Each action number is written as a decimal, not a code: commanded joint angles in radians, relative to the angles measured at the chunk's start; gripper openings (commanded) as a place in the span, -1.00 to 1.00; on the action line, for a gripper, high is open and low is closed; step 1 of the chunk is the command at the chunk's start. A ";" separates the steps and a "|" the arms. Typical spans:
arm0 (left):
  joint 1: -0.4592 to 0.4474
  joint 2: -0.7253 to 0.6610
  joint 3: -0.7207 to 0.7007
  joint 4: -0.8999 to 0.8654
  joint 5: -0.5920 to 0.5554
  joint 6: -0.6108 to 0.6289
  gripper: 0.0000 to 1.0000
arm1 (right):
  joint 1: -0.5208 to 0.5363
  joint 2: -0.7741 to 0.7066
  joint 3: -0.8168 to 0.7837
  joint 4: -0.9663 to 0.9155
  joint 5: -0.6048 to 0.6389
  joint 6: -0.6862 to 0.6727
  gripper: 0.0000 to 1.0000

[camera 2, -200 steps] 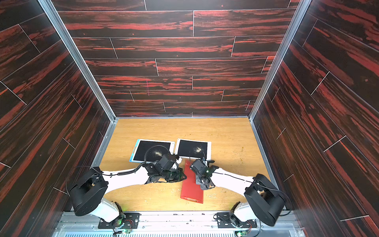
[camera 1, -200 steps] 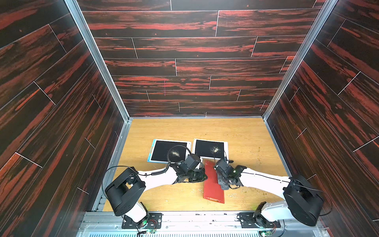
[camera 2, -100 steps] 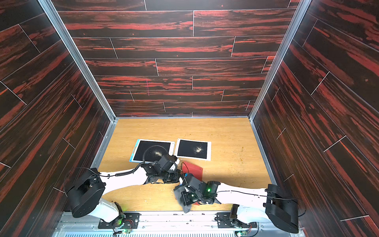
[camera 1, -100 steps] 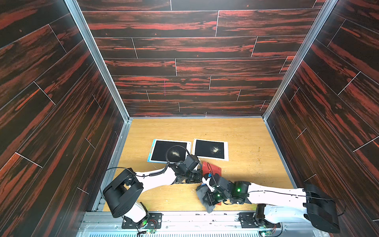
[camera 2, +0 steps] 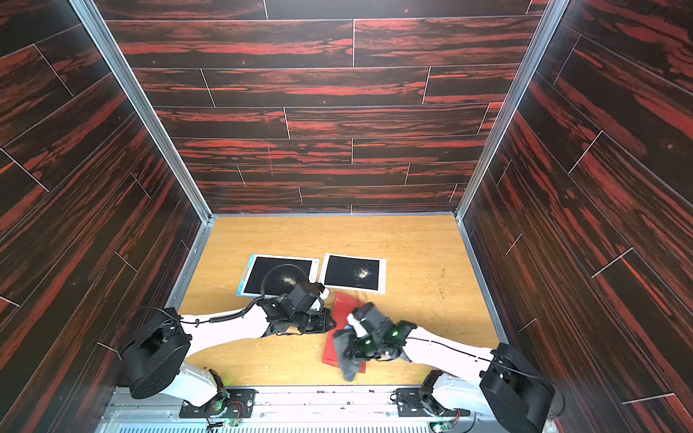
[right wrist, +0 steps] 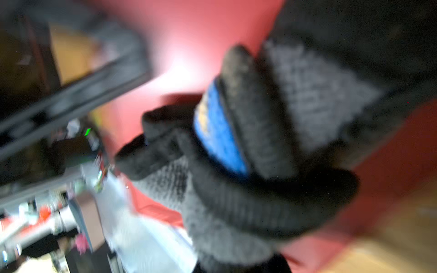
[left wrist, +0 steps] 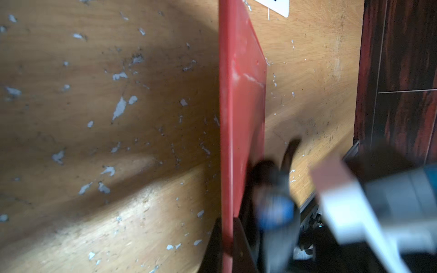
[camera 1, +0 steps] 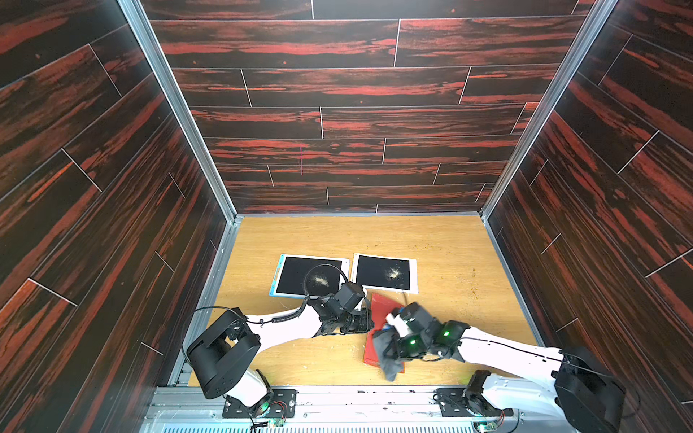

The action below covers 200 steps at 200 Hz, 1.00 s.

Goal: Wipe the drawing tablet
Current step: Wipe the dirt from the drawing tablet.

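Left pincer (left wrist: 227, 238) stays pressed together on edge of red tablet (camera 1: 379, 311), front-centre of surface (camera 1: 461, 292). Right pincer (camera 1: 392, 343) pinches grey cloth (camera 1: 388, 365). Half second ago it hung off tablet's near-left corner, now over tablet's near half. Blue-rimmed black tablet (camera 1: 300, 275) and white-rimmed black tablet (camera 1: 384, 271) behind are unmoved, still dusty.

Wood-grain table (camera 1: 450, 240) boxed in by dark plank walls (camera 1: 337, 86)
The pale table top carries whitish flecks (left wrist: 119, 108) and a few yellowish specks (camera 1: 473, 271) toward its right side; red-streaked walls rise on three sides, silver metal posts (camera 1: 176, 112) stand at the back corners, and a grey rail (camera 1: 356, 401) runs along the front
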State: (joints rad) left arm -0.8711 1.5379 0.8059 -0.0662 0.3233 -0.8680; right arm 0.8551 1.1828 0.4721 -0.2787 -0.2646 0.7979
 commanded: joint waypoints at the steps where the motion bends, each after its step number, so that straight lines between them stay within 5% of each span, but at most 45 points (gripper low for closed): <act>1: -0.013 -0.038 0.000 -0.001 -0.023 -0.006 -1.00 | -0.036 0.060 -0.043 -0.115 0.133 -0.046 -1.00; 23: -0.014 -0.047 -0.010 0.007 -0.024 -0.009 -1.00 | -0.035 0.101 0.007 -0.144 0.210 -0.041 -1.00; 69: -0.013 -0.048 -0.016 0.010 -0.019 -0.009 -1.00 | -0.031 0.247 0.269 -0.357 0.617 0.036 -1.00; 89: -0.014 -0.049 -0.021 0.022 -0.015 -0.012 -1.00 | -0.009 0.258 0.348 -0.270 0.525 -0.004 -1.00; 129: -0.013 -0.045 -0.016 0.016 -0.016 -0.010 -1.00 | 0.000 0.290 0.449 -0.015 0.075 -0.109 -1.00; 149: -0.013 -0.042 -0.019 0.017 -0.016 -0.012 -1.00 | -0.002 0.287 0.445 0.064 -0.054 -0.099 -1.00; 170: -0.013 -0.045 -0.025 0.022 -0.018 -0.014 -1.00 | -0.018 0.284 0.413 0.050 -0.026 -0.098 -1.00; 200: -0.014 -0.045 -0.025 0.023 -0.019 -0.015 -1.00 | -0.105 0.317 0.319 -0.072 0.187 -0.109 -1.00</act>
State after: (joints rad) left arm -0.8688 1.5093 0.7864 -0.0608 0.3187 -0.9245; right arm 0.7933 1.4532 0.8661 -0.3244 -0.1539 0.7086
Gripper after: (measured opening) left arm 0.083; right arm 0.094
